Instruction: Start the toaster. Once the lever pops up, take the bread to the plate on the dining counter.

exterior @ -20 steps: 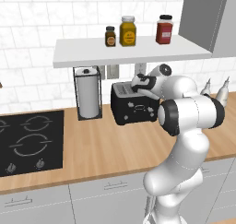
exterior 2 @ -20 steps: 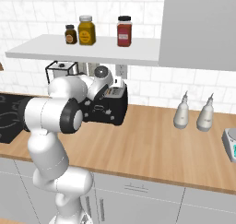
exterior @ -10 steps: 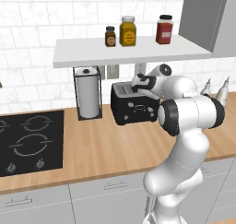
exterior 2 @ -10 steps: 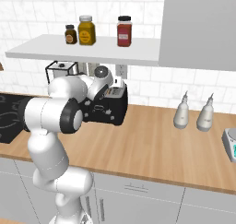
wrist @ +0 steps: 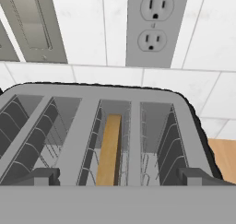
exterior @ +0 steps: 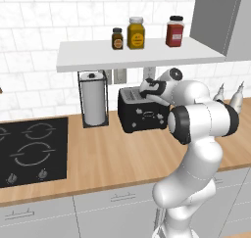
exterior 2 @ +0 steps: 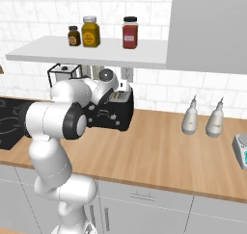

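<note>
The gripper (wrist: 117, 176) hangs directly over the toaster (exterior: 142, 110), which sits on the wood-topped wall counter (exterior: 112, 156) against the tiled wall, just right of the paper towel holder (exterior: 93, 99) and under the shelf (exterior: 137, 53) with three jars. In the hand view the two finger tips (wrist: 39, 176) stand wide apart, one near each end of the toaster's silvery top, and nothing is between them: the jaws are well open and hold nothing. The bread (wrist: 109, 150) stands on edge, sunk deep between the wire guides of the slot just right of the middle divider, roughly midway between the two tips. A wall outlet (wrist: 155, 22) shows straight ahead above the toaster.

The plate and the dining counter lie elsewhere, so the carry is a later matter.

My reading is that the slice is still seated low (whether the lever has been pressed or has popped I cannot tell from these views), so reaching in now risks closing on the wire guides or the slot rim instead of the toast. The slice is thin and offers little edge above the slot; a descent slightly off its line would push it sideways against the wires or crumble a corner. A tip catching the top could also shove the toaster toward the wall
</note>
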